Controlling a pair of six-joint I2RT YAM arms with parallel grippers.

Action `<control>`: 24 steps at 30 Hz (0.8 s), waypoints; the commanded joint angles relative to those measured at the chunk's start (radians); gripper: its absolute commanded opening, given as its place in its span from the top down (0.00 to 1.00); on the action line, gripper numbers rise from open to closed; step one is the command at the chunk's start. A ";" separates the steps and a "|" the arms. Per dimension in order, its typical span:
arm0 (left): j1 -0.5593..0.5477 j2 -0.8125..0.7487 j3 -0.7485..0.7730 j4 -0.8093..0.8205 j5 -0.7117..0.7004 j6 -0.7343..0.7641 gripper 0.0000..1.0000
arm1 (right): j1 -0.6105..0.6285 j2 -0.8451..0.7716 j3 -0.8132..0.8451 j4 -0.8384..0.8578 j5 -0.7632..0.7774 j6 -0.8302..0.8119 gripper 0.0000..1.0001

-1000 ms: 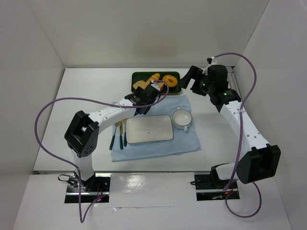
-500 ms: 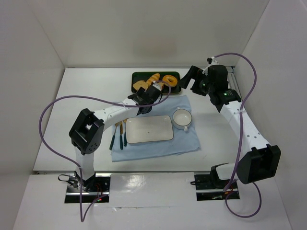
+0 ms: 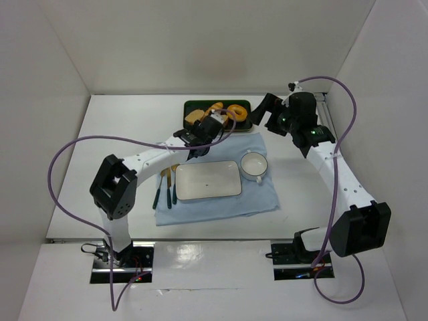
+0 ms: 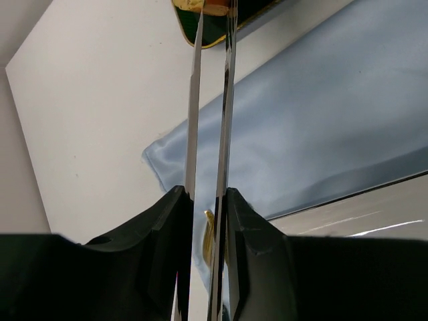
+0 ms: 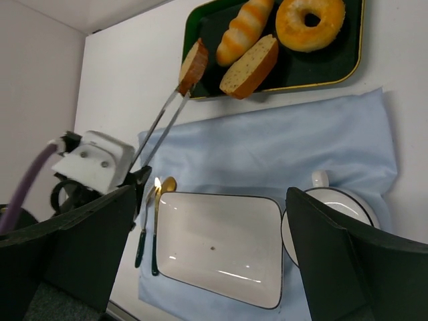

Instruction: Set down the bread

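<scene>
The bread (image 5: 192,65), a brown-crusted slice, stands on edge at the left end of the dark green tray (image 5: 334,67), pinched between the tips of metal tongs (image 5: 164,120). My left gripper (image 4: 207,200) is shut on the tongs (image 4: 227,100), whose two blades run up close together to the tray (image 4: 214,30). From above, the bread (image 3: 194,118) sits just beyond the left gripper (image 3: 198,137). My right gripper (image 5: 210,254) hangs open with nothing in it, near the tray's right end (image 3: 262,112).
A striped roll (image 5: 244,27), a cut loaf piece (image 5: 251,67) and a doughnut (image 5: 309,20) share the tray. On the blue cloth (image 3: 254,197) lie the rectangular plate (image 3: 208,180), a mug (image 3: 254,165) and green-handled cutlery (image 3: 167,190). White walls enclose the table.
The left gripper has squeezed the tongs together on the bread slice, which now stands on edge. The right arm has not moved.
</scene>
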 commanded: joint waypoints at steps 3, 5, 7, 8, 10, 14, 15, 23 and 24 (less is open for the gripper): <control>-0.007 -0.145 0.004 -0.049 -0.078 -0.024 0.59 | -0.008 -0.043 -0.019 0.070 -0.033 0.034 0.00; -0.007 -0.180 -0.005 -0.073 -0.078 -0.046 0.59 | -0.008 -0.043 -0.019 0.070 -0.033 0.034 0.00; -0.007 -0.241 -0.005 -0.098 -0.078 -0.096 0.59 | -0.008 -0.043 -0.019 0.070 -0.033 0.034 0.00; -0.007 -0.262 0.004 -0.142 -0.057 -0.150 0.59 | -0.008 -0.043 -0.019 0.061 -0.033 0.034 0.00; -0.016 -0.330 0.015 -0.181 -0.020 -0.199 0.59 | -0.008 -0.034 0.004 0.052 -0.024 0.020 0.00; -0.061 -0.406 0.035 -0.288 0.042 -0.303 0.59 | -0.008 -0.009 0.058 0.008 0.019 -0.022 0.00; -0.088 -0.427 0.053 -0.355 0.052 -0.352 0.59 | -0.008 0.006 0.079 0.008 0.034 -0.023 0.00; -0.252 -0.541 0.102 -0.547 0.201 -0.538 0.58 | -0.008 0.121 0.214 -0.015 0.009 -0.041 0.00; -0.280 -0.558 0.102 -0.576 0.217 -0.561 0.58 | -0.008 0.131 0.224 -0.015 0.009 -0.041 0.00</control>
